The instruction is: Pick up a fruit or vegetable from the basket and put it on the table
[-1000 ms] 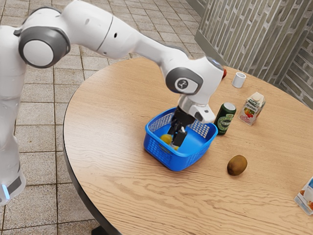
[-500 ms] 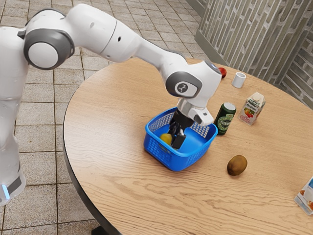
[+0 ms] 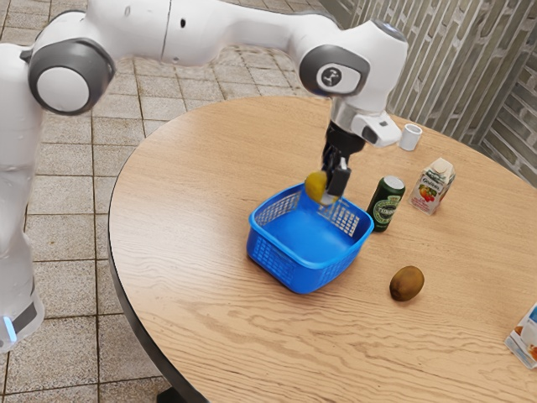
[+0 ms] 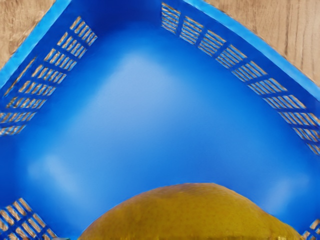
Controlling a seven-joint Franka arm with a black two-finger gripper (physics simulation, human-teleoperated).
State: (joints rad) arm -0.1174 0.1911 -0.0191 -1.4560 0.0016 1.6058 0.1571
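Clearing the rim of the basket (image 3: 289, 275) seems to be why the yellow fruit (image 3: 316, 187) is held so high, above the basket floor and near the far wall. The fruit is pinched by the end effector (image 3: 331, 182), whose fingers are kept apart only by its body — neither spread wide nor pressed together — though the far contact is partly hidden. Its rounded skin could be made to slip if the grip is off-centre, so a slow carry is called for. The task is judged about half done: the tabletop (image 3: 193, 315) has not been reached by the fruit. A spot away from the green can (image 3: 386, 204) and the brown fruit (image 3: 407, 284) is best chosen — a gentle release is needed there, lest it be set rolling.
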